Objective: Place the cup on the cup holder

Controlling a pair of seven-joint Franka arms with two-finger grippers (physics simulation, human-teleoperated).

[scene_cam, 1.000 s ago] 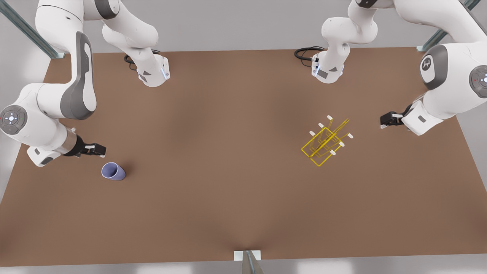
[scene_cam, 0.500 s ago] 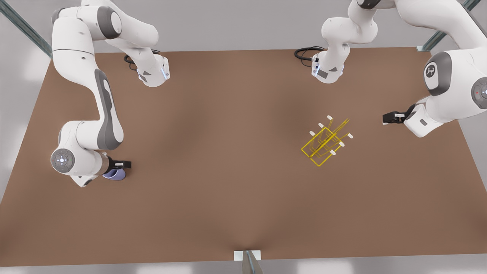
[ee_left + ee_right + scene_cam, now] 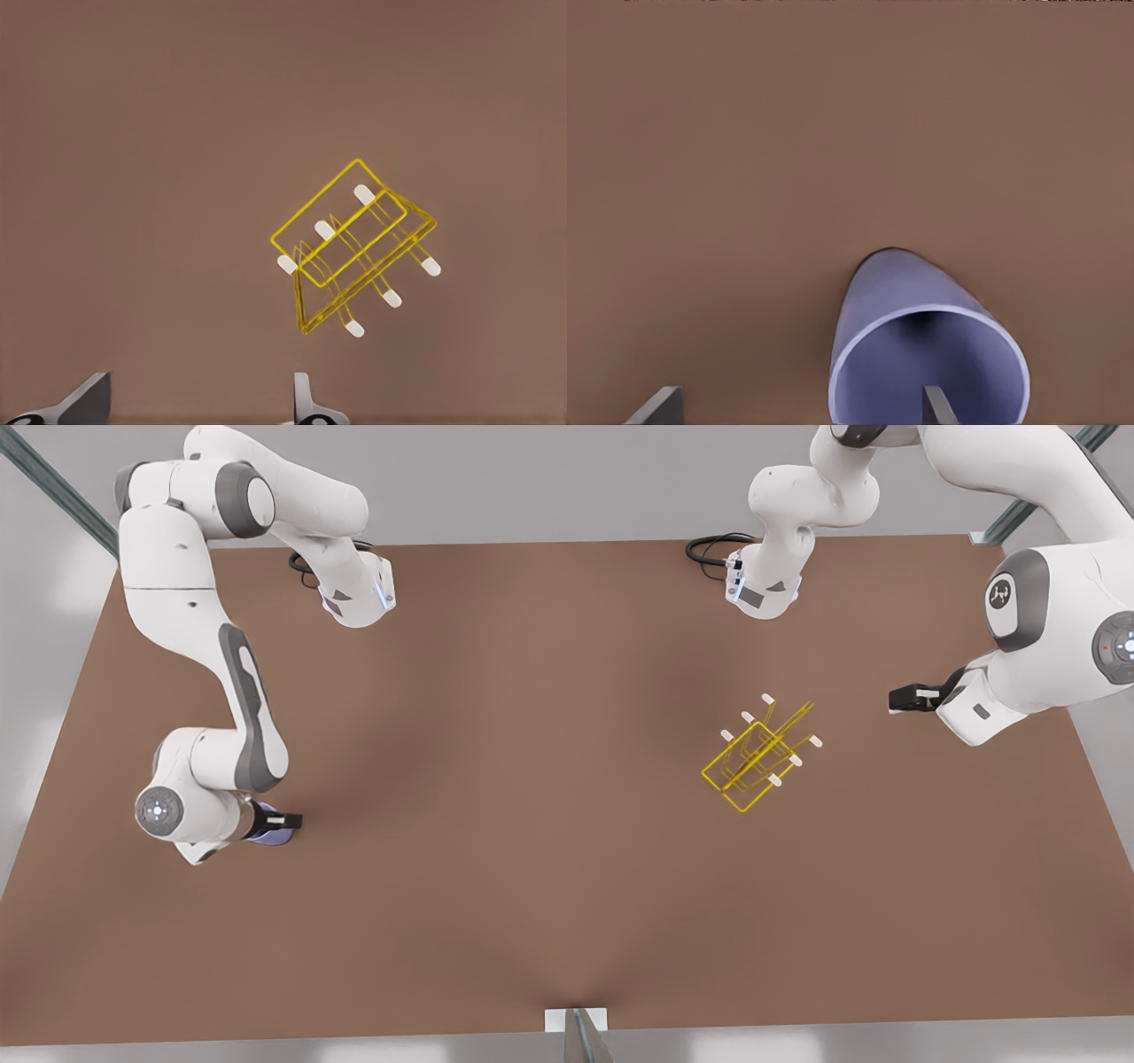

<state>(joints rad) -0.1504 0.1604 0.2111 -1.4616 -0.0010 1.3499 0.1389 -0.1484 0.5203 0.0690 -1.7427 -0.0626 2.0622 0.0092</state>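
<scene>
Right tool (image 3: 282, 820): sat at the front view's left, low over the table, directly above the cup; fingers (image 3: 937, 405) parted wide, one tip over the cup's open mouth, the other well off to the side over bare table; gripped nothing
Cup (image 3: 921, 354): stood upright on the table, open mouth toward the right wrist camera, narrow closed end pointing away; pale lavender-blue, plain, no handle; in the front view mostly hidden beneath the right tool, a sliver of lavender (image 3: 270, 836) peeking out under it
Left tool (image 3: 905, 698): hung at the front view's right, above the table near its edge, well apart from the cup holder; fingers (image 3: 306, 400) spread apart, nothing between them; arm waiting
Cup holder (image 3: 758, 755): stood on the table in the right half of the front view, well apart from the cup; thin yellow wire frame with a rectangular base and angled prongs ending in small white tips; set askew to the table edges; seen from the left wrist camera (image 3: 350, 255) with six white tips visible; carried no cup
Table (image 3: 532, 779): flat brown surface bearing the cup and the cup holder
</scene>
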